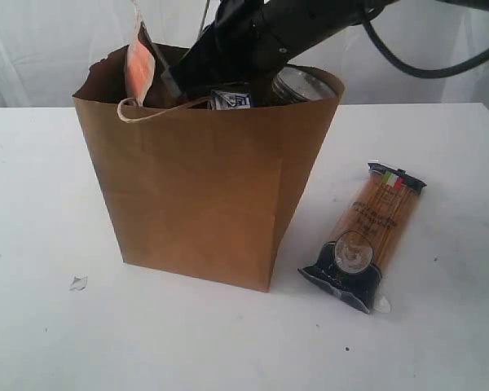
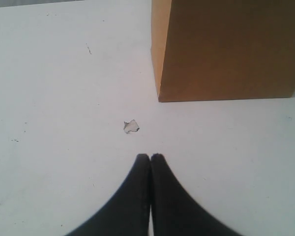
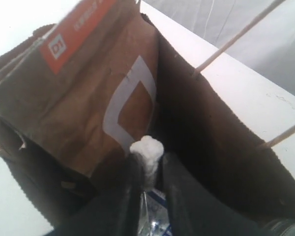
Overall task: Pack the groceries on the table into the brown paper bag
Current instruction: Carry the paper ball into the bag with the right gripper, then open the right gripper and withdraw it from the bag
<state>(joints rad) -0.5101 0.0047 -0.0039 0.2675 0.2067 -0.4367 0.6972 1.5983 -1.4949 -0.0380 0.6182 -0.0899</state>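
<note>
left gripper (image 2: 150, 158): clenched, empty, over bench (image 2: 49, 73) | right gripper (image 3: 151, 158): inside brown paper bag (image 1: 204, 187), beside brown orange-labelled pouch (image 3: 83, 103), grasp state cannot be told | spaghetti packet (image 1: 367, 232): flat on bench, beside bag

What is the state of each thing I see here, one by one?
Brown paper bag: upright, open on top.
Spaghetti packet: lying on table, outside bag.
Orange-labelled pouch: standing inside bag.
Left end effector: shut, empty.
Right end effector: inside bag; grip unclear.

Plain brown paper bag (image 1: 197, 191), white tabletop (image 1: 41, 342), golden spaghetti packet (image 1: 375, 220) with dark end, brown orange-labelled pouch (image 3: 64, 108)
</note>
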